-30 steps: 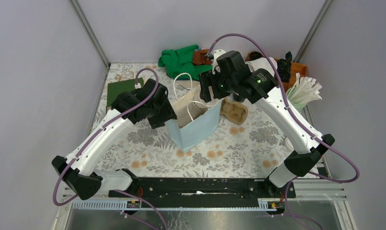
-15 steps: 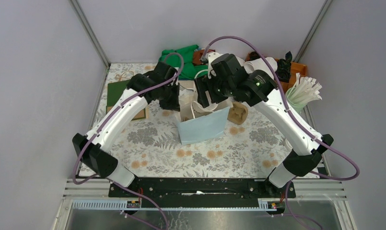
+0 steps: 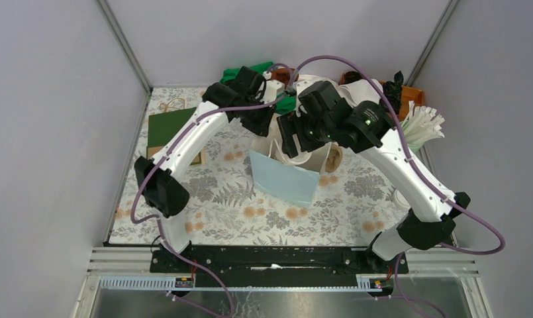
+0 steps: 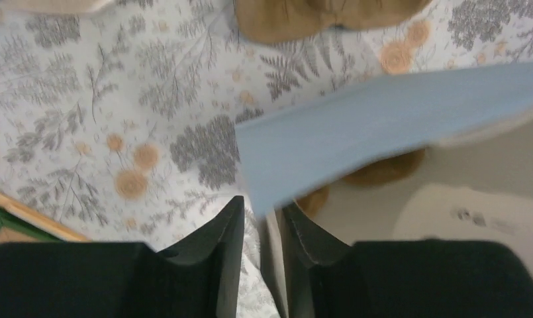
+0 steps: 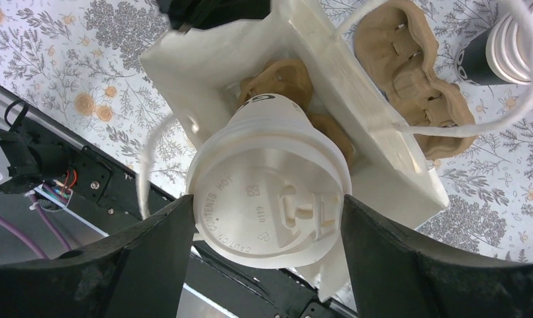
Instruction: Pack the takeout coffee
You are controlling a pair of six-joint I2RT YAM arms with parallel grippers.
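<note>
Takeout coffee (image 5: pixel 267 212) hangs upright in the mouth of the open paper bag (image 5: pixel 184 66), with the right gripper (image 5: pixel 267 222) clamped on its lid. The left gripper (image 4: pixel 260 225) is opening at the bag's rim. Lower the cup straight down, centred over the pulp tray (image 5: pixel 283 76) inside, and release only once it is seated.

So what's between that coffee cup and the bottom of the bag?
A brown pulp tray sits under the takeout coffee inside the paper bag; the right wrist view shows it.
</note>
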